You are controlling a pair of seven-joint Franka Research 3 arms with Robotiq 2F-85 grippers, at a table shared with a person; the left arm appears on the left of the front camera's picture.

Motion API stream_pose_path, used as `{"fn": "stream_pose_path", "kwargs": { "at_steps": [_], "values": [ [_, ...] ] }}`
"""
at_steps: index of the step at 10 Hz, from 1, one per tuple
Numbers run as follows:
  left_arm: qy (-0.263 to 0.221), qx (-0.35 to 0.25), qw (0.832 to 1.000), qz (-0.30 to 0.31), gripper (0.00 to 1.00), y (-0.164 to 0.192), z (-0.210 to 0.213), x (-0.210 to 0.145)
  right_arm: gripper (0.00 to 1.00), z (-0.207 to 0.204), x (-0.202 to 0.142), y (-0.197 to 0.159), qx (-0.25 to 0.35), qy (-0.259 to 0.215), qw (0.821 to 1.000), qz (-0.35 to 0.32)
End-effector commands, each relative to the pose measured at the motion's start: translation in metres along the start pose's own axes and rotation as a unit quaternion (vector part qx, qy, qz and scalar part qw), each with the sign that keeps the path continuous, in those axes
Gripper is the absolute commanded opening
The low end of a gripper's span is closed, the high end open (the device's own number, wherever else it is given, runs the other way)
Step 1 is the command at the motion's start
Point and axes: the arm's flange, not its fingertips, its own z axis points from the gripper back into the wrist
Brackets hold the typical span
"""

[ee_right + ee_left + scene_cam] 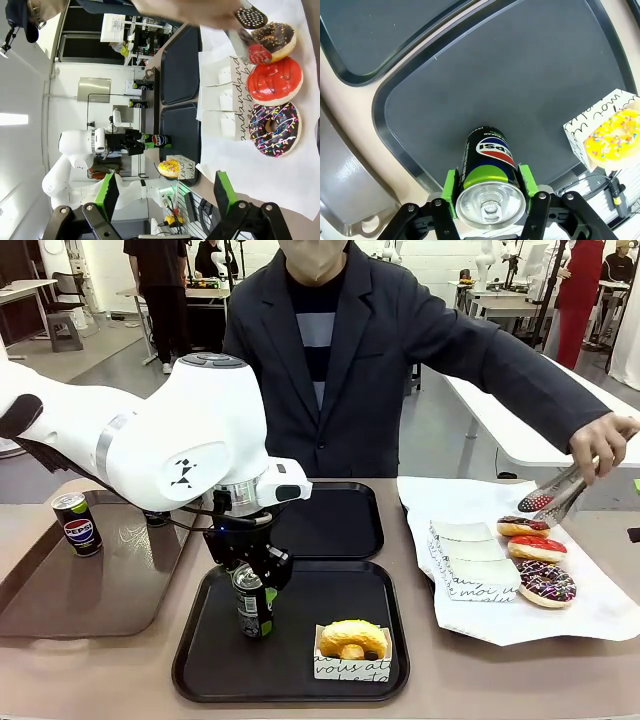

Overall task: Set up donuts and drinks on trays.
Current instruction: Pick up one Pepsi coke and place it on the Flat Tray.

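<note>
A Pepsi can stands upright on the near black tray. My left gripper is shut on it, a green pad against each side. A yellow glazed donut in a white sleeve lies on the same tray, to the can's right. The far black tray is bare. Two more cans stand on the brown tray. My right gripper is open above the white paper with nothing between its fingers.
On the white paper at the right lie three iced donuts beside paper sleeves. The person's hand holds tongs over the farthest donut.
</note>
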Motion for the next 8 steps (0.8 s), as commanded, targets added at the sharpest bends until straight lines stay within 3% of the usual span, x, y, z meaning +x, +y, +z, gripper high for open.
{"fn": "stream_pose_path", "kwargs": {
  "at_steps": [1,2,3,8],
  "values": [
    [-0.017,0.009,1.0,0.005,0.67,-0.004,0.003,-0.001,1.0,-0.001,0.001,0.0,0.01,-0.003,1.0,0.005],
    [-0.017,0.008,1.0,0.008,0.76,-0.001,0.007,-0.003,1.0,-0.001,0.001,0.0,0.01,-0.003,1.0,0.005],
    [-0.019,0.007,1.0,0.009,1.0,0.001,0.011,-0.005,1.0,-0.001,0.001,0.0,0.01,-0.003,1.0,0.005],
    [-0.035,0.023,0.999,0.015,1.0,0.013,0.042,-0.035,1.0,-0.001,0.001,0.0,0.01,-0.003,1.0,0.005]
  ]
}}
